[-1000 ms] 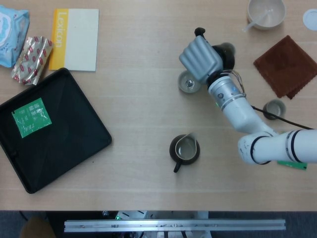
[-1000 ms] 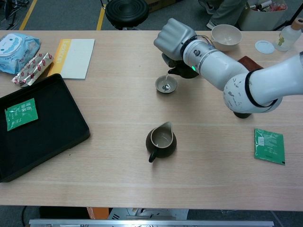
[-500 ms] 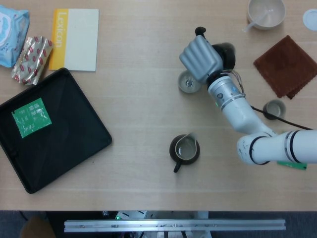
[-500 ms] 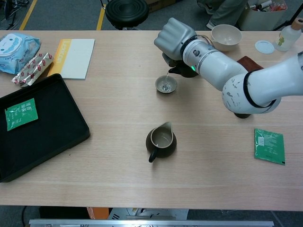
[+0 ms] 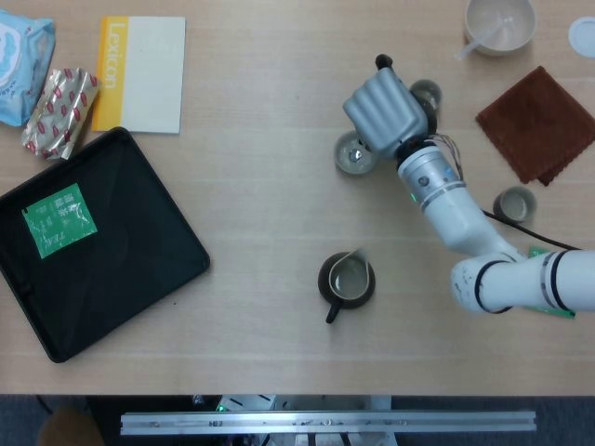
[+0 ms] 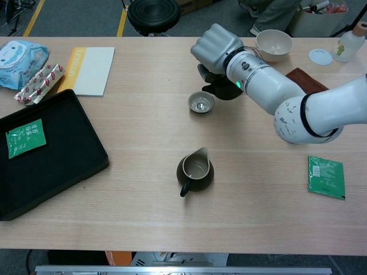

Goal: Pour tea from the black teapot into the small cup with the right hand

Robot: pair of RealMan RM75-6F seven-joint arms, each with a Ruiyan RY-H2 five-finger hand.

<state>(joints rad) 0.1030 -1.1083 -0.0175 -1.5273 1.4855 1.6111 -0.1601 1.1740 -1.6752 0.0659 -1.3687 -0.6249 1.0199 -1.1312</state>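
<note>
the table is pale wood with a fine straight grain. at the left lies a glossy black tray holding a bright green sachet with white print. above it sits a white booklet with a yellow spine band and pale lettering, a silver packet patterned with red marks, and in the upper left corner a light blue and white pack. the right hand is metallic grey on a white arm with black bands. the teapot is black. the small cup is greyish. lower centre, a dark brown pitcher has a pale inside. at the upper right: a rust-brown cloth and a cream bowl.
</note>
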